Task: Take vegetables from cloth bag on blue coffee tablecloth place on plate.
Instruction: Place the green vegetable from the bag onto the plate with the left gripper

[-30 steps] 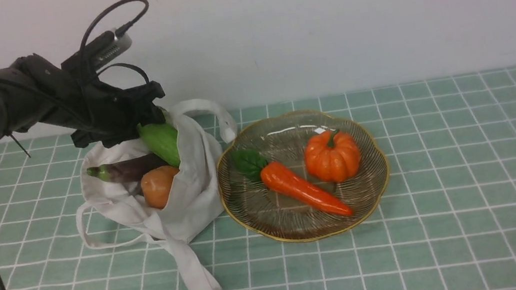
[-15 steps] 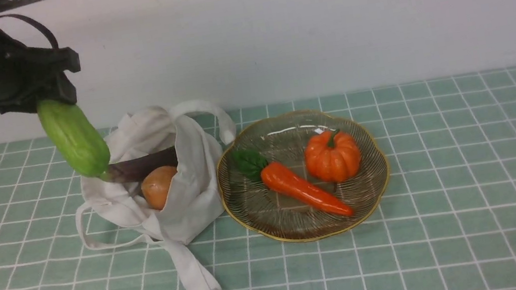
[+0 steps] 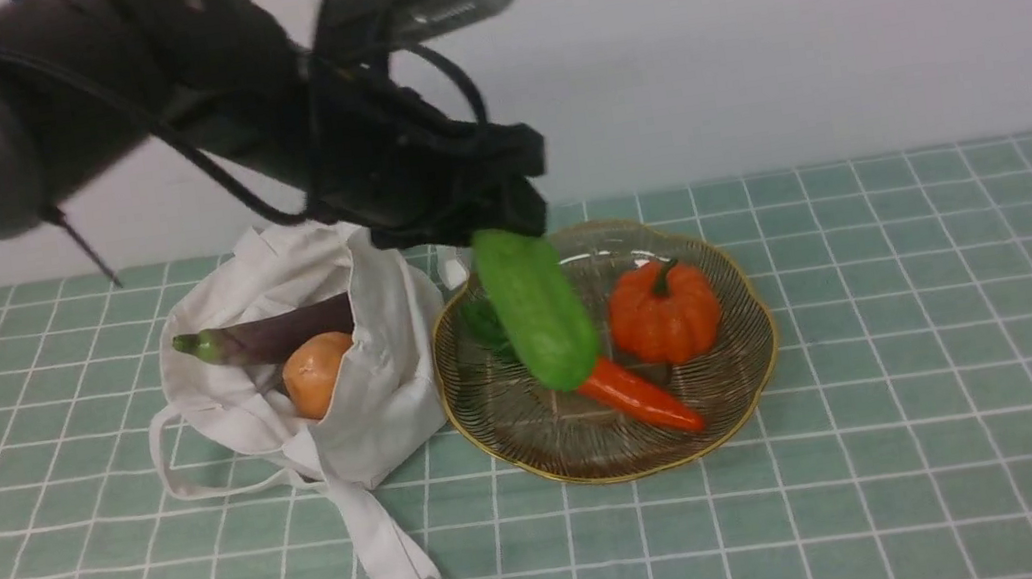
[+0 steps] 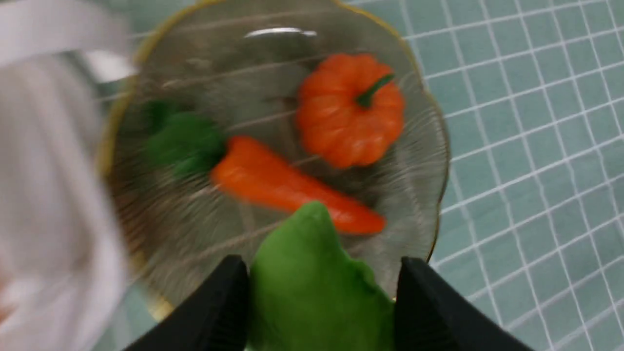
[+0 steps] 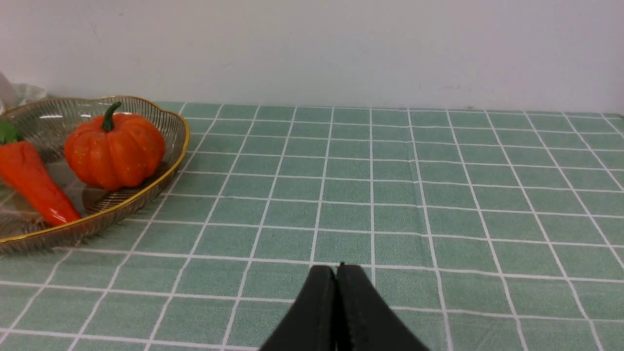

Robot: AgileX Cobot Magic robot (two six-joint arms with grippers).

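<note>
My left gripper (image 3: 491,222) is shut on the bright-green gourd (image 3: 536,309) and holds it hanging above the left part of the glass plate (image 3: 754,367). In the left wrist view the gourd (image 4: 317,287) sits between both black fingers (image 4: 419,302), over the plate (image 4: 436,161). The off-white cloth bag (image 3: 389,388) lies left of the plate on the teal grid tablecloth (image 3: 942,371), with the purple eggplant (image 3: 270,334) and the tan-orange round vegetable (image 3: 315,371) in its mouth. My right gripper (image 5: 336,273) is shut and empty, low over the cloth right of the plate (image 5: 161,180).
An orange pumpkin (image 3: 665,311) and an orange carrot (image 3: 642,396) lie on the plate; both also show in the right wrist view, the pumpkin (image 5: 114,148) and the carrot (image 5: 34,187). A bag strap (image 3: 385,540) trails toward the front. A pale wall stands behind the table.
My left gripper lifted the green gourd out of the bag, swung up and left, then carried it right to above the plate. The bag's mouth sagged a little.
</note>
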